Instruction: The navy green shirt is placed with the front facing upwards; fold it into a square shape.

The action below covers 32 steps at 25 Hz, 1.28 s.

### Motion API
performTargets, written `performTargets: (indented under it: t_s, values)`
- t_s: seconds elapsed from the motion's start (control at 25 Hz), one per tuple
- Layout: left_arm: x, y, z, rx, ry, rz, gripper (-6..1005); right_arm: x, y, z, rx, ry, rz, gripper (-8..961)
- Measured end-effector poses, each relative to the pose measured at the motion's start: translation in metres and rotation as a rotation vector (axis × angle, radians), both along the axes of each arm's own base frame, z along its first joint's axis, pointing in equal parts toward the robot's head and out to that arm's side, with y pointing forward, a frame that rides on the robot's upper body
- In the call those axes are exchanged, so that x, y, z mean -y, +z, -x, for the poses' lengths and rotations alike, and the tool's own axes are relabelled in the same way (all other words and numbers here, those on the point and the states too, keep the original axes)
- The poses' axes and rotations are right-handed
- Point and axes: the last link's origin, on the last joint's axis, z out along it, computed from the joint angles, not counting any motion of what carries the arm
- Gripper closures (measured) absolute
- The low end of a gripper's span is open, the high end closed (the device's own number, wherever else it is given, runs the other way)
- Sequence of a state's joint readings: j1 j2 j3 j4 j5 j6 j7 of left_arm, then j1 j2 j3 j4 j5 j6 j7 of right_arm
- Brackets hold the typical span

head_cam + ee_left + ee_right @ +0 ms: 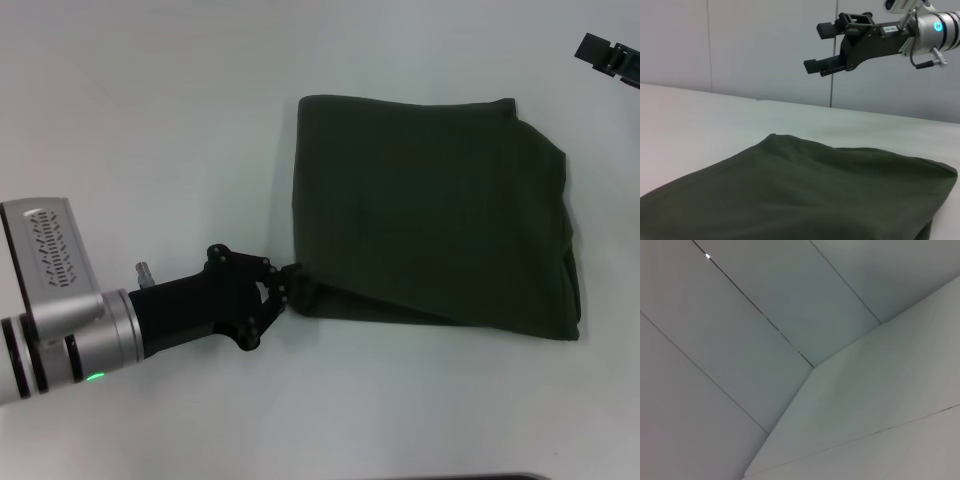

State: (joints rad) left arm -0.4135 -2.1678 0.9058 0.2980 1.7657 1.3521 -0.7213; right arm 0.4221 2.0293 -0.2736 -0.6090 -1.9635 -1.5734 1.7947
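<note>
The navy green shirt point(430, 220) lies folded into a rough rectangle on the white table, plain green side up; its lettering is hidden. It also fills the lower part of the left wrist view point(805, 195). My left gripper point(292, 280) is at the shirt's near left corner, fingers closed on a bunched bit of cloth low at the table. My right gripper point(610, 55) is far off at the back right, above the table. In the left wrist view it point(813, 46) hangs in the air with its fingers apart and empty.
The white table point(150, 120) extends around the shirt on all sides. A pale panelled wall point(740, 45) stands behind the table. The right wrist view shows only wall and ceiling panels point(790, 365).
</note>
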Motion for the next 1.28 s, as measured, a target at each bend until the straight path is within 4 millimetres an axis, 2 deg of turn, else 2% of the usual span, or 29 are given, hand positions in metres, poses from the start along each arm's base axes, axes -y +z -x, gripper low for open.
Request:
performTargets:
  t_s: [0.64, 1.28]
  values:
    - [-0.005, 0.023, 0.015, -0.009, 0.049, -0.086, 960, -0.003, 0.001, 0.002, 0.003, 0.007, -0.002, 44]
    - [-0.012, 0.037, 0.027, -0.030, 0.098, -0.153, 960, -0.005, 0.001, 0.003, 0.004, 0.006, -0.002, 44]
